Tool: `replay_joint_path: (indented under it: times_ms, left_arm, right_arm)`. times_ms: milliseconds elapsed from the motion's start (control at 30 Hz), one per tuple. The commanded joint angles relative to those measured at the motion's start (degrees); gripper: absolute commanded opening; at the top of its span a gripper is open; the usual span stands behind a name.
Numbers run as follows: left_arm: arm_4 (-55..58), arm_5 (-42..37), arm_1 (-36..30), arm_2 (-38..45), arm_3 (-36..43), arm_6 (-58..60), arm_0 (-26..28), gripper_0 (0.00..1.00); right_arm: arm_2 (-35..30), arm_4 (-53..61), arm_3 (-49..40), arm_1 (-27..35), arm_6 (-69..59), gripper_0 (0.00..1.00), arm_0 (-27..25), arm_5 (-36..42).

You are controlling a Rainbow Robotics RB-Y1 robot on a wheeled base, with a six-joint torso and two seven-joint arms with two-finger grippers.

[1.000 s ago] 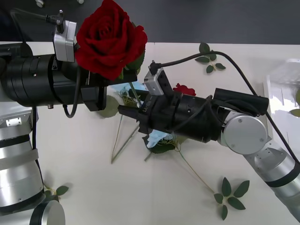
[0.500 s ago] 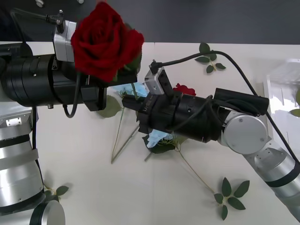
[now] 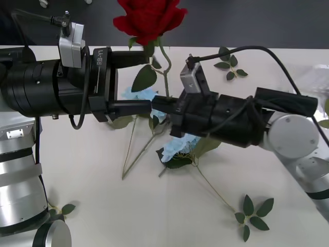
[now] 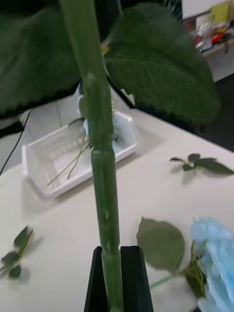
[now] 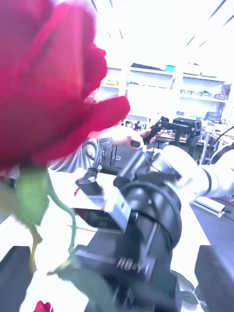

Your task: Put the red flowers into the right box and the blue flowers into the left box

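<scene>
My right claw (image 3: 160,104) is clamped tight, arm stretched leftward; my left claw (image 3: 134,80) faces it, fingers spread.

Red rose (image 3: 148,18) upright, stem pinched in right pincer (image 3: 159,104).

Rose held up between the two grippers over the table middle

The right gripper (image 3: 163,104) clamps the stem of a rose (image 3: 149,18), whose head stands above and behind it. The left gripper (image 3: 144,81), fingers spread, sits just to the left of it, the stem beyond its fingertips. Beneath both lies a blue flower (image 3: 180,146). In the right wrist view, a box (image 4: 68,153) lies beyond the stem.
</scene>
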State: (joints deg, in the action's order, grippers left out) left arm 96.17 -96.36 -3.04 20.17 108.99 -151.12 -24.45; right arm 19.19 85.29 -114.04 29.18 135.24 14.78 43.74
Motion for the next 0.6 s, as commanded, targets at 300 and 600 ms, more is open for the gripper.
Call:
replay_joint_path:
  times_ms: [300,600]
  left_arm:
    - [0.15,-0.06,-0.12,-0.75,1.58,3.46,-1.22,1.00]
    - [-5.56,6.01,-3.02,-2.86,5.18,4.96,6.08,1.00]
  right_arm:
    - [-28.60,5.68,-5.76,2.02,0.99,0.00,-5.11,27.71]
    - [-46.35,3.31,-5.76,2.28,-1.03,0.00,-6.78,39.75]
